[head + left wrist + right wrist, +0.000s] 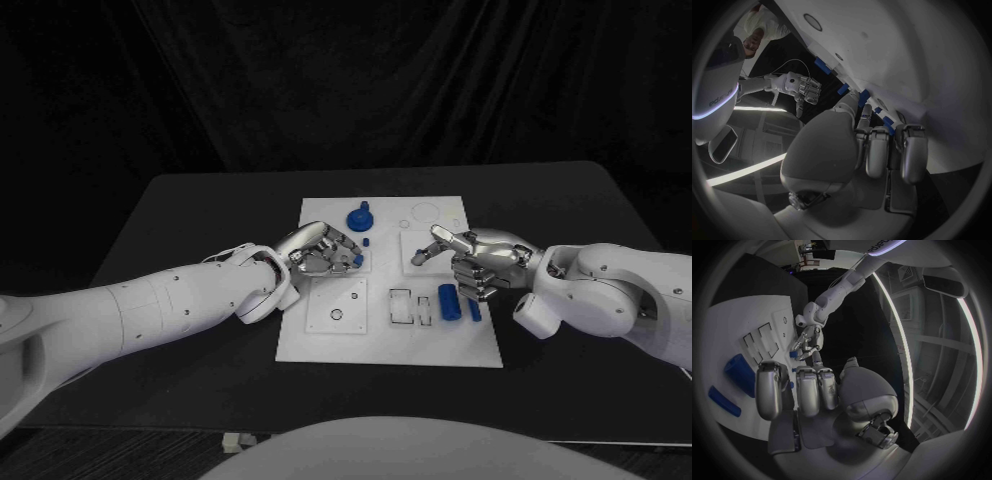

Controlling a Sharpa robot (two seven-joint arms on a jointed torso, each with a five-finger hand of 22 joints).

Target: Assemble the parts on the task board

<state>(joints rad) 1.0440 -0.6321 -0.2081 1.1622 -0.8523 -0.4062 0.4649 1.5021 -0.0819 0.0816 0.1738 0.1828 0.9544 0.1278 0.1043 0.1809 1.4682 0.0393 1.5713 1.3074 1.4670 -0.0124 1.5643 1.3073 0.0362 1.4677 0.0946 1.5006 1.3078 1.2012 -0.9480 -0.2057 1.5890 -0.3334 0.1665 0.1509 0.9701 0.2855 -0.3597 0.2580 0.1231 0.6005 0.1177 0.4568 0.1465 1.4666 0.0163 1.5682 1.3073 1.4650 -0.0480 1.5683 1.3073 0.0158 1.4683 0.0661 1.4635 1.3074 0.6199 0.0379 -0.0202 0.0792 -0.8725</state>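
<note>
One part (361,217) stands in the board (389,345) near its far edge; two (449,300) lie loose. The left hand (320,250) pinches a small part; the right hand (476,262) hovers curled, empty. Most remains.

1. Black table (188,215) with a matte top, rounded far corners.
2. Black curtain (346,80) hangs behind the table across the whole backdrop.
3. Floor strip (130,440) below the table's near edge, possibly wood-grain; too dim to be sure.
</note>
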